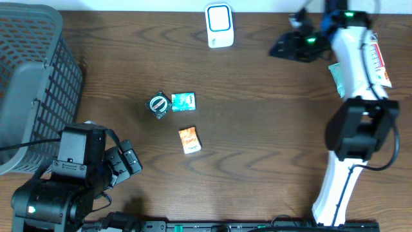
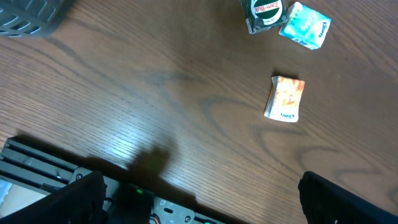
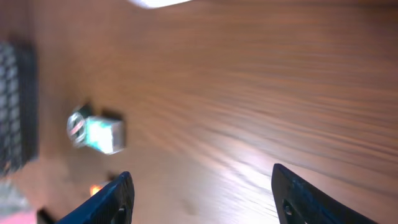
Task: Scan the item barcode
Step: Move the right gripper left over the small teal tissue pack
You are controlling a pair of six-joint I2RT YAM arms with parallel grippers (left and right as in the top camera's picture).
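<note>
Your left gripper [image 2: 199, 202] and right gripper [image 3: 202, 186] both hang spread and empty, so nothing faces the scanner [image 1: 219, 26] yet.

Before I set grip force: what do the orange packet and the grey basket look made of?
The orange packet seems to be thin printed plastic film, judging by its crumpled edges and slight sheen. The grey basket is likely rigid matte plastic, an open moulded lattice.

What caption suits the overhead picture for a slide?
Left arm and right arm flank a wooden table with a small green box, teal packet, orange packet, white scanner and grey basket.
</note>
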